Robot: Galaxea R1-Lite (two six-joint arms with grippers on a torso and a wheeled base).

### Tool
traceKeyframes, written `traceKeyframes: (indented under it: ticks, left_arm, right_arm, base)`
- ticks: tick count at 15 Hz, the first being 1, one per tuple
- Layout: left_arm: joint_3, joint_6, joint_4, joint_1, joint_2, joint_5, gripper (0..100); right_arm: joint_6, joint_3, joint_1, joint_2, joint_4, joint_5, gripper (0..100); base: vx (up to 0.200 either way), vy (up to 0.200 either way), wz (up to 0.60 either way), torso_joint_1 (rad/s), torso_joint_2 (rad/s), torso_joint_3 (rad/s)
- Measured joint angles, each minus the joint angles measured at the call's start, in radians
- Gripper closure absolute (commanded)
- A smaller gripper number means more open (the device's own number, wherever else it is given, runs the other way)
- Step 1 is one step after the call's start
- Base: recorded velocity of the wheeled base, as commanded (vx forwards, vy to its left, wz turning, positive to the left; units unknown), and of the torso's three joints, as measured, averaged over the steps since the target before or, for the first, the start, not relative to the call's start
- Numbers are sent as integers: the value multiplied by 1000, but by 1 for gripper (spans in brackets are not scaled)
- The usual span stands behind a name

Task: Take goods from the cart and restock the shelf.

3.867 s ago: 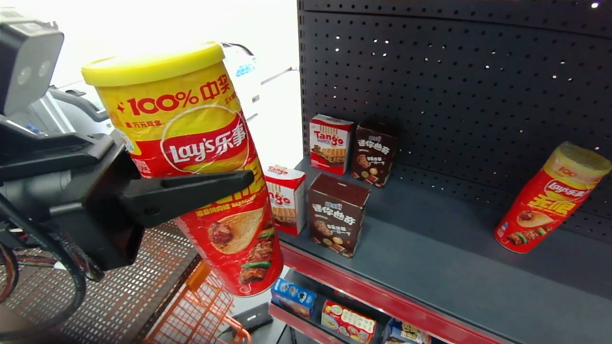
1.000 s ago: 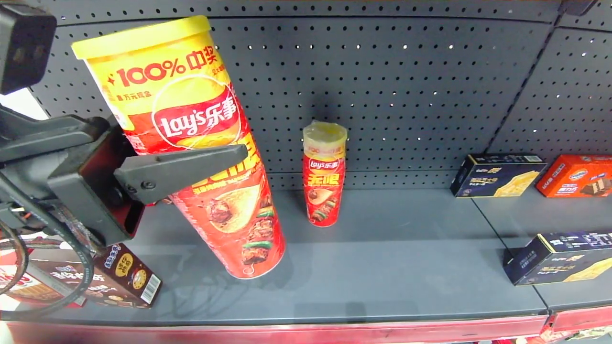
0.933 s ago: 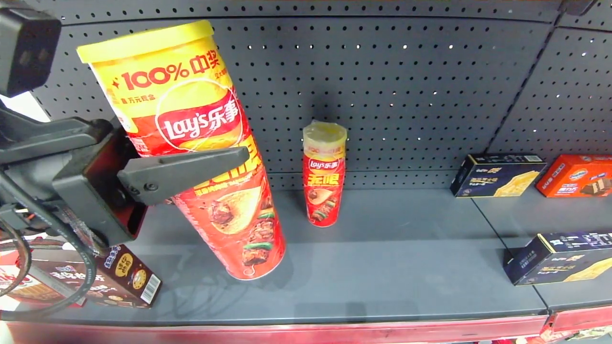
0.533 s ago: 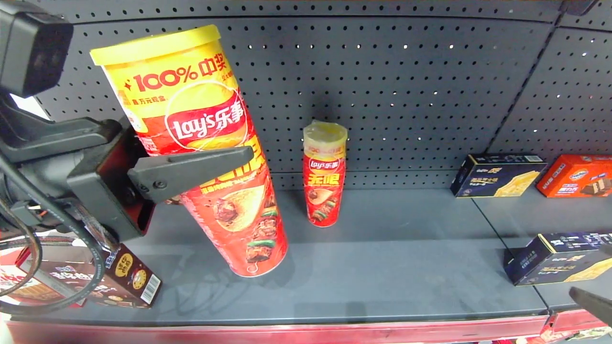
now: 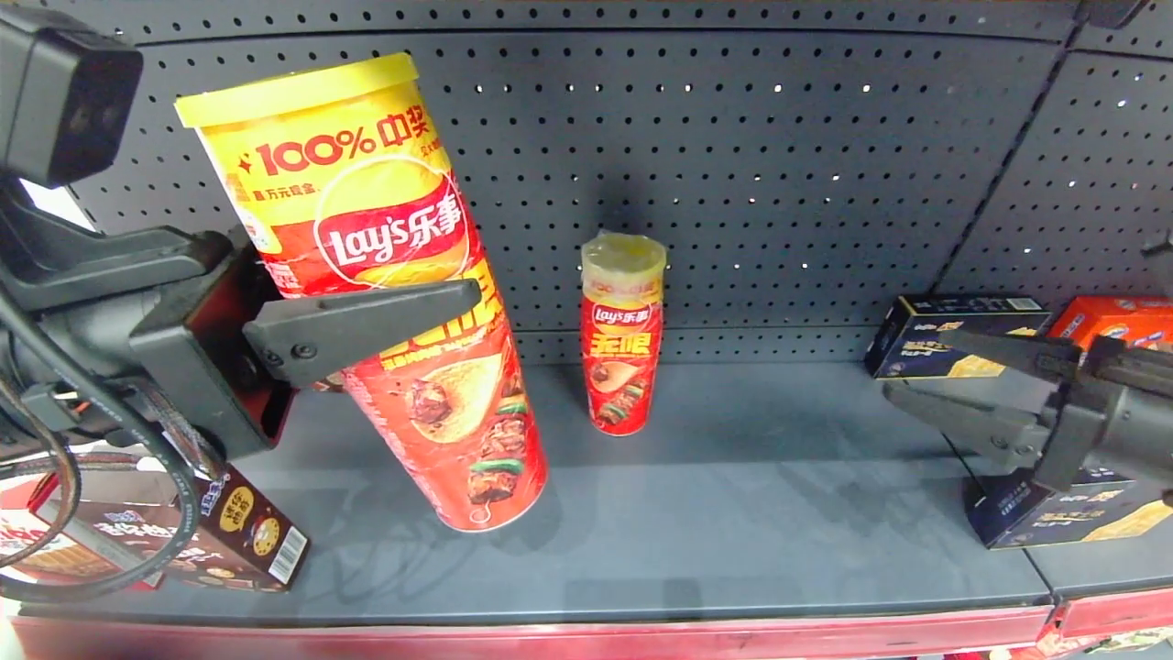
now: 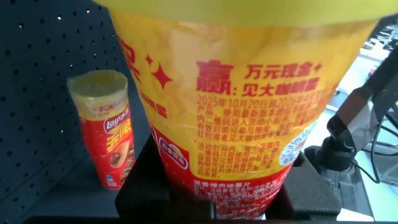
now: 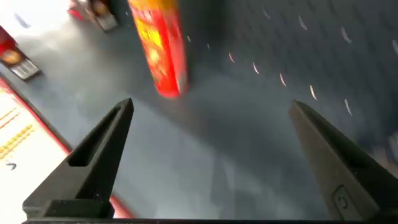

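Note:
My left gripper (image 5: 431,307) is shut on a tall red chips can with a yellow lid (image 5: 367,229). It holds the can tilted, with the bottom over the front left of the grey shelf (image 5: 733,513). The same can (image 6: 242,106) looms close in the left wrist view. A smaller chips can (image 5: 621,335) stands upright near the pegboard, to the right of the held one; it also shows as the can (image 6: 109,134) and the can (image 7: 158,46). My right gripper (image 5: 916,364) is open and empty above the shelf's right side, its tips (image 7: 211,112) pointing toward the standing can.
Two dark blue boxes (image 5: 926,316) (image 5: 1054,513) and an orange box (image 5: 1113,321) lie at the right, partly behind my right gripper. A brown box (image 5: 238,536) lies at the front left. The pegboard (image 5: 779,183) closes the back. Bare shelf lies between the cans and the boxes.
The head view has swung from the shelf's left end to this section. In the last second my left gripper and can shifted slightly right, and my open right gripper came in from the right.

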Motion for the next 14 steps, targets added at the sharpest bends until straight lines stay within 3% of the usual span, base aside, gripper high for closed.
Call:
traceKeyframes:
  ticks: [6, 14]
  left_arm:
    - [3, -1, 0, 3, 0, -2, 100]
    - [3, 0, -2, 19, 0, -3, 100]
  right_arm:
    - [-111, -231, 20, 280, -56, 478, 0]
    - [-119, -452, 36, 537, -117, 514, 0]
  base:
    - [0, 0, 0, 0, 0, 0]
    - [0, 0, 0, 0, 0, 0]
